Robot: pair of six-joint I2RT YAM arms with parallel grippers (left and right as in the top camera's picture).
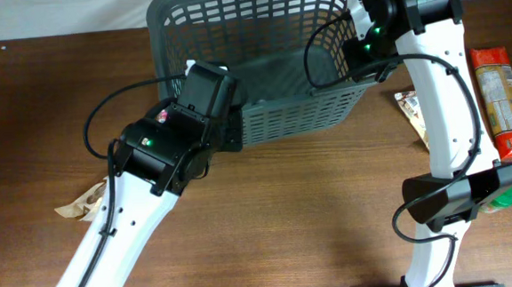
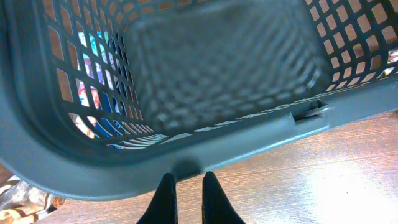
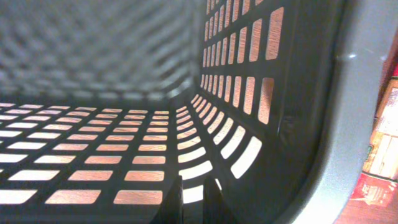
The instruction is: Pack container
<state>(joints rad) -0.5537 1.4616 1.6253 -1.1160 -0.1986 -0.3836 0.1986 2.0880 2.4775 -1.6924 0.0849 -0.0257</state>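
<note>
**Both tools closed at the container's rim**

The left tool (image 2: 186, 177) has its two dark fingers drawn close together, with only a thin strip of tabletop (image 2: 323, 180) showing between them. Their tips meet the outer edge of the container (image 2: 261, 134) at its near rim, which runs crosswise right in front of them. Nothing can be seen pinched between the fingers, and I cannot tell whether they hold the rim or only press on it. Past the rim the container opens away from this tool: first the smooth grey lip with a small handle pivot to the right, then the slotted side walls, then the blurred solid bottom furthest off. To the left, beyond the side wall, a bright packet (image 2: 99, 118) shows through the slots.

The right tool (image 3: 193, 186) is likewise closed to a narrow gap. Its tips sit inside the container, against the lattice wall just inward of the thick rim that curves up on its right. Whether it clamps the wall is not clear. From here the rows of slots run away to the far corner, with brown wood showing through them.

From overhead the container is a large dark grey basket, rectangular and lattice-sided, with the left tool at its near-left corner and the right tool at its right rim.
</note>
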